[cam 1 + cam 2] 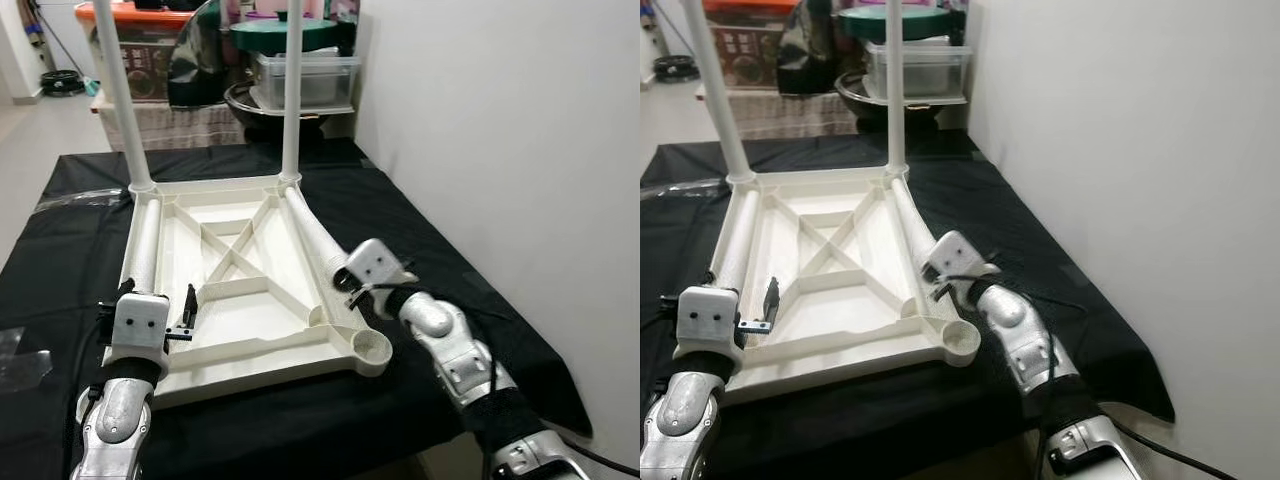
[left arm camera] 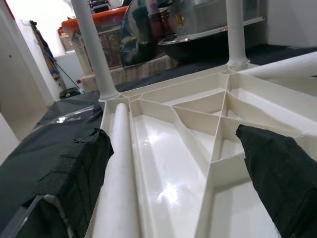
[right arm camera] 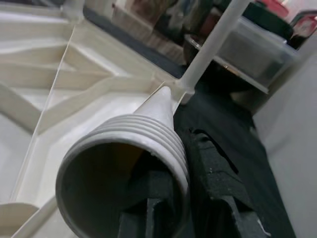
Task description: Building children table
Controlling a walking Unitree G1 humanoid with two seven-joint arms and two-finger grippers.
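Observation:
A white plastic table top (image 1: pixel 250 352) lies upside down on the black cloth. Two white legs stand screwed into its far corners, one on the left (image 1: pixel 118 90) and one on the right (image 1: pixel 291 90). A third leg (image 1: pixel 145 245) lies along the left rim, between the spread fingers (image 2: pixel 69 183) of my open left gripper (image 1: pixel 155 300). A fourth leg (image 1: pixel 312 240) lies along the right rim. My right gripper (image 1: pixel 345 278) is shut on the wall of its threaded end (image 3: pixel 124 144), with one finger inside the tube. The near right corner socket (image 1: pixel 372 348) is empty.
The black-covered table (image 1: pixel 60 230) ends close to a white wall (image 1: pixel 500 120) on the right. Behind it stand clear storage boxes (image 1: pixel 300 80), a metal bowl (image 1: pixel 240 100) and an orange-lidded crate (image 1: pixel 150 50). Open floor (image 1: pixel 40 130) lies at far left.

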